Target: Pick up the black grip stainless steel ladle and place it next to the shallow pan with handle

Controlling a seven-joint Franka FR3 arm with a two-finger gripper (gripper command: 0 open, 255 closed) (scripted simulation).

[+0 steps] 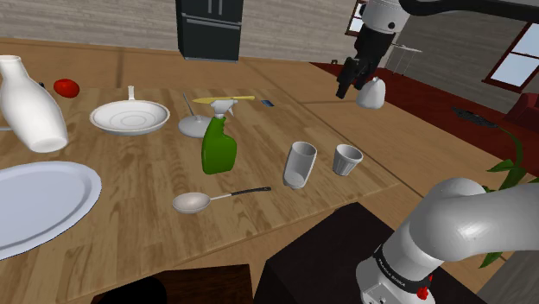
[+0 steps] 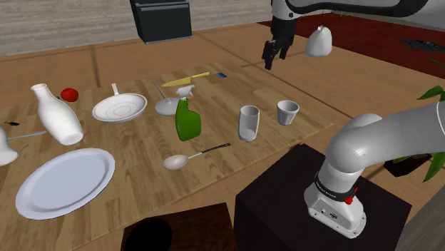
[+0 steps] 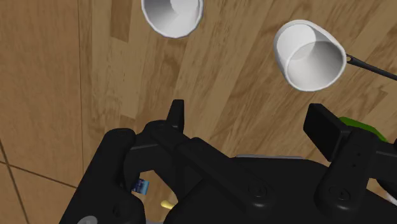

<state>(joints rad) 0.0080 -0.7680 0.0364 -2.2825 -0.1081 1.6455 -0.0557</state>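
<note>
We record the gripper (image 1: 348, 86) high over the table (image 1: 129, 181), far right, jaws apart, empty. The ladle (image 1: 220, 198) lies nearside of the spray bottle (image 1: 218, 148). Arm-base lettering (image 1: 390, 269) too small to read.

You're in a home kitchen or dining room: a wooden counter (image 1: 138, 173) set with a white plate (image 1: 39, 203), a shallow pan (image 1: 129, 117) and a cup (image 1: 300, 164), a dark cabinet (image 1: 210, 30) beyond its far edge, a framed window (image 1: 523, 56), a leafy plant (image 1: 510, 168).
</note>
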